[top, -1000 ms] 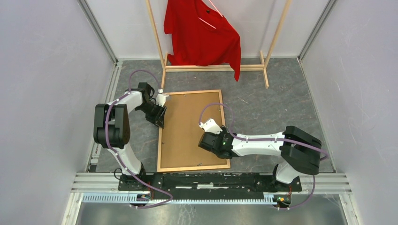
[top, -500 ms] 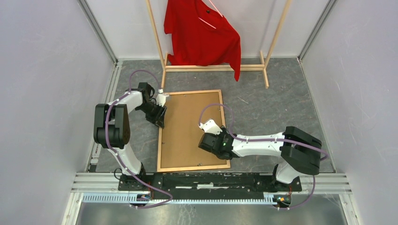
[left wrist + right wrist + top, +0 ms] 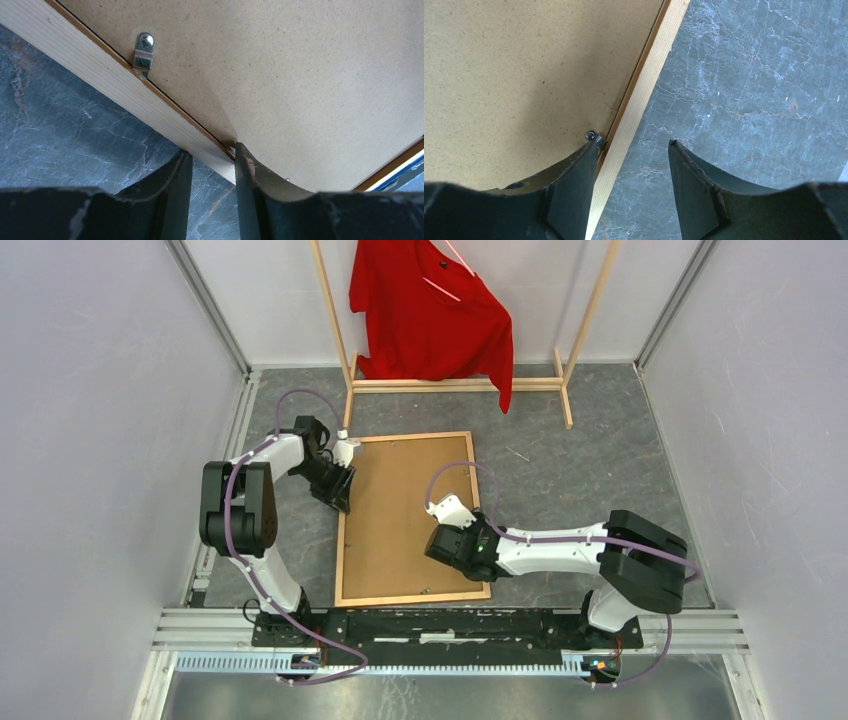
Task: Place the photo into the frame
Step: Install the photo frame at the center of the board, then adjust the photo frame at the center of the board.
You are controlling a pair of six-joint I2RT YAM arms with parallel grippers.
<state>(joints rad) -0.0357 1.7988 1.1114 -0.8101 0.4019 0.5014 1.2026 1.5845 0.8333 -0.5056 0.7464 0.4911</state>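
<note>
Orange-brown wood from above: the frame [image 3: 410,597] lies back-up at the middle of the grey table [image 3: 590,460], backing board [image 3: 405,510] covering it, the photo not visible. Left wrist: the left gripper [image 3: 212,150] pinches the frame's left rail. Right wrist: the right gripper [image 3: 633,145] stands spread astride the right rail, one fingertip at a metal clip [image 3: 591,135]

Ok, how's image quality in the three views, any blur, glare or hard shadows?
Top external: evenly lit, sharp, no glare on the table. Left wrist: backing board grain crisp, left hand dark, a soft shadow beside it. Right wrist: right hand dark, its soft shadow on the board beside the frame.
</note>
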